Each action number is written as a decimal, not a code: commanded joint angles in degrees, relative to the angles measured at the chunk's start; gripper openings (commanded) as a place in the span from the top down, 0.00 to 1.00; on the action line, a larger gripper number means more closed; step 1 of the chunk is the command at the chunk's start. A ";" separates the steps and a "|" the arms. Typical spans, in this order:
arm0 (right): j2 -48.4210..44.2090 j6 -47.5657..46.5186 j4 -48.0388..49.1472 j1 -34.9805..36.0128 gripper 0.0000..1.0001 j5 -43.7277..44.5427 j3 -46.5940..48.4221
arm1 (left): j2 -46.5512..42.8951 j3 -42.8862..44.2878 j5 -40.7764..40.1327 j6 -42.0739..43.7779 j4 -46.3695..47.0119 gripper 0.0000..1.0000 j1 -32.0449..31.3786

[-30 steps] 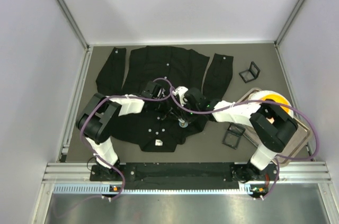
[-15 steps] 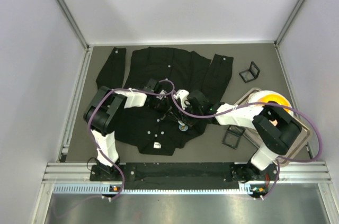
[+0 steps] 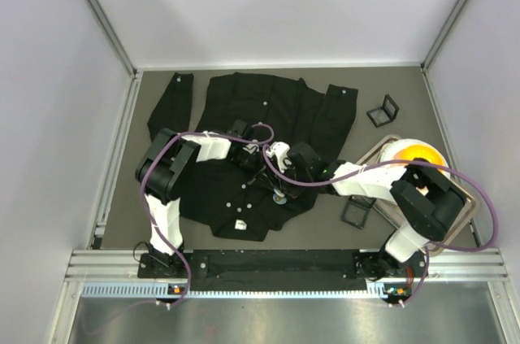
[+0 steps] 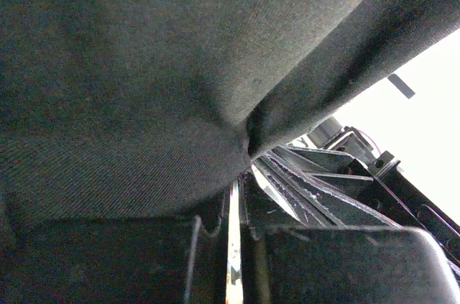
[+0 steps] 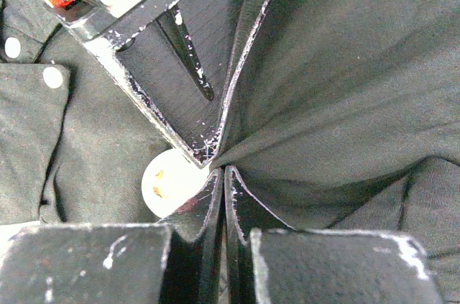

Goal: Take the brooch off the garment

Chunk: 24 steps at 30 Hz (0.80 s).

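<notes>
The garment [image 3: 244, 108], a black button-up shirt, lies spread on the table. My left gripper [image 3: 262, 175] and right gripper [image 3: 280, 184] meet tip to tip over its front. The left gripper [image 4: 241, 174] is shut on a pinch of the cloth [image 4: 144, 67] and holds it up like a tent. The right gripper [image 5: 224, 174] is shut, its tips at the spot where the cloth [image 5: 345, 88] gathers. The brooch [image 5: 167, 180], a round white disc with small yellow marks, lies against the right gripper's left finger, partly hidden by it. It also shows in the top view [image 3: 279, 197].
A metal tray [image 3: 455, 214] with an orange and white roll [image 3: 414, 153] stands at the right. Two small black frames [image 3: 382, 111] [image 3: 357, 210] lie on the grey mat right of the shirt. The enclosure walls stand close on three sides.
The shirt is still in about the same place on the table. The left arm's elbow has swung inward. Both grippers stay shut together at the same spot on the cloth.
</notes>
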 commanded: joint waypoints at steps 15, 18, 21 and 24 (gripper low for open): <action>-5.54 10.72 13.67 6.91 0.98 -3.84 -0.78 | -3.29 -1.85 -12.47 5.79 4.62 1.00 -5.31; -9.31 16.60 9.02 5.24 0.91 3.28 -1.66 | -7.34 -4.84 -16.35 6.23 6.22 1.00 -5.39; -11.95 21.53 4.28 3.22 0.86 6.30 -2.71 | -10.24 -7.39 -19.33 6.23 7.98 1.00 -5.57; -12.23 23.04 2.95 2.60 0.82 3.68 -3.68 | -12.79 -8.80 -22.15 6.58 8.51 1.00 -5.92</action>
